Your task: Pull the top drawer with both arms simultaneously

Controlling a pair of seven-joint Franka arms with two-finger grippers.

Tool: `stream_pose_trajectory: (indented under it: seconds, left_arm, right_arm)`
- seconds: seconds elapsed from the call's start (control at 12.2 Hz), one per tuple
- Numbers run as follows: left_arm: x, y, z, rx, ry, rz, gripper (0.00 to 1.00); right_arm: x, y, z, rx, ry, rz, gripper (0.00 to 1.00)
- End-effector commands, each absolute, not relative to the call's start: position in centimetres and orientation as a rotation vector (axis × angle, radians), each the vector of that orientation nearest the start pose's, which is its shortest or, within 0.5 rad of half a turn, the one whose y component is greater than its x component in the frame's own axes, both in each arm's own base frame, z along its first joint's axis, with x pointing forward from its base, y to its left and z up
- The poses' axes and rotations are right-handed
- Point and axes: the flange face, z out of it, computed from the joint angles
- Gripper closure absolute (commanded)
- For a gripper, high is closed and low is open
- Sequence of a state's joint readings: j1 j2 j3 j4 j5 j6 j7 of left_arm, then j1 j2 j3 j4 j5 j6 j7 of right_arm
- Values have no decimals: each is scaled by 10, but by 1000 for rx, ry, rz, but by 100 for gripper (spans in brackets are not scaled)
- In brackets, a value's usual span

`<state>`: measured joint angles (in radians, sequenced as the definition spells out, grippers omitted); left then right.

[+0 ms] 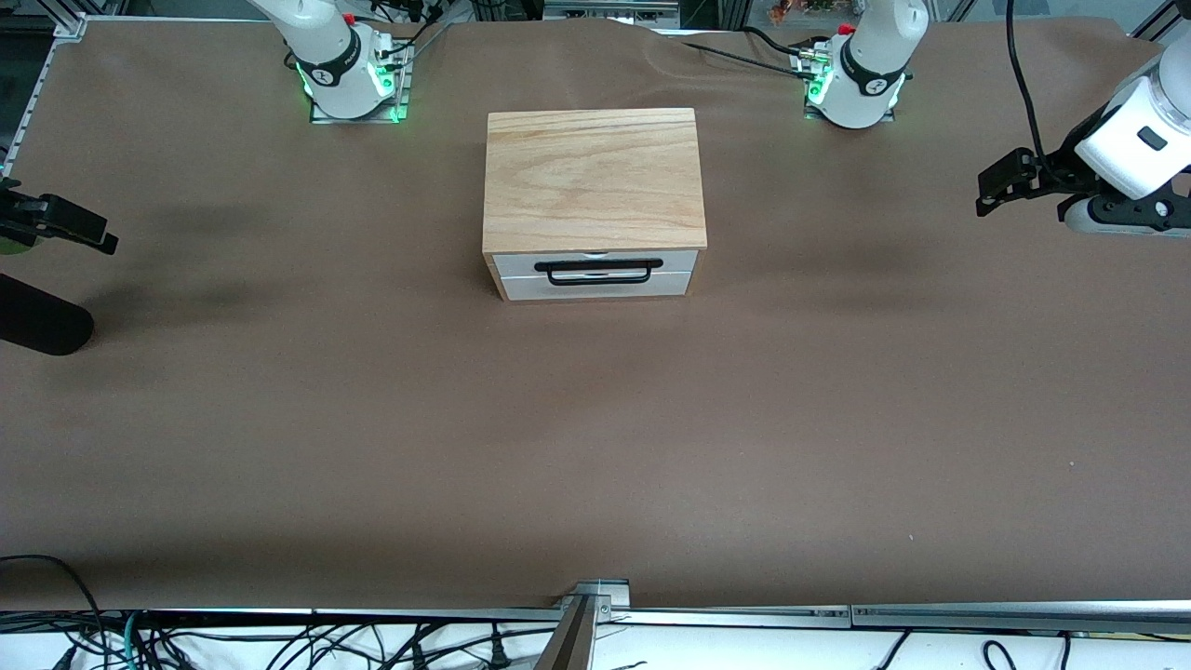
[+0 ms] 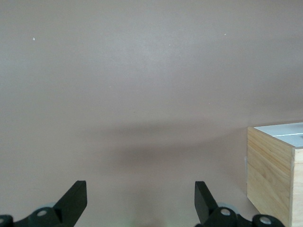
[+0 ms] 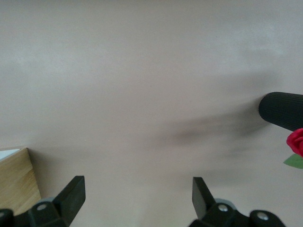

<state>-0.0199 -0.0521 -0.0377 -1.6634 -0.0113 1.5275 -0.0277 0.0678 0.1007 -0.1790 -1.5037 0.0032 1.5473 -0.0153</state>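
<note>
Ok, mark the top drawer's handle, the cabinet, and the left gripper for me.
handle [image 1: 598, 271]: front view, middle of the black bar.
cabinet [image 1: 593, 177]: front view, centre of the wooden top.
left gripper [image 2: 140, 198]: left wrist view, midway between its open fingertips.

Lighting's pretty even and soft from overhead, so the brown table [image 1: 595, 447] shows no glare, just faint smudgy shadows on either side of the cabinet [image 1: 593, 177] and a thin dark one under its front. Green LEDs glow at both arm bases above it. Both wrist views look washed-out and hazy, with blurry shadows.
</note>
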Motion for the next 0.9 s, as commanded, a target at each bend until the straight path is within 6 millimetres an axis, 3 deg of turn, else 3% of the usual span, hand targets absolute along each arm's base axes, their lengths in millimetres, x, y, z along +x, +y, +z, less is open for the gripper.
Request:
stream_pose_trajectory:
  seconds: [0.0,0.82]
  left_arm:
    - [534,-34,610,-3111,33,153,0]
    - [534,-33,610,-3111,11,153,0]
  right_arm:
    - [578,-65,600,-3164,114,81,0]
    - [579,-65,599,-3161,111,83,0]
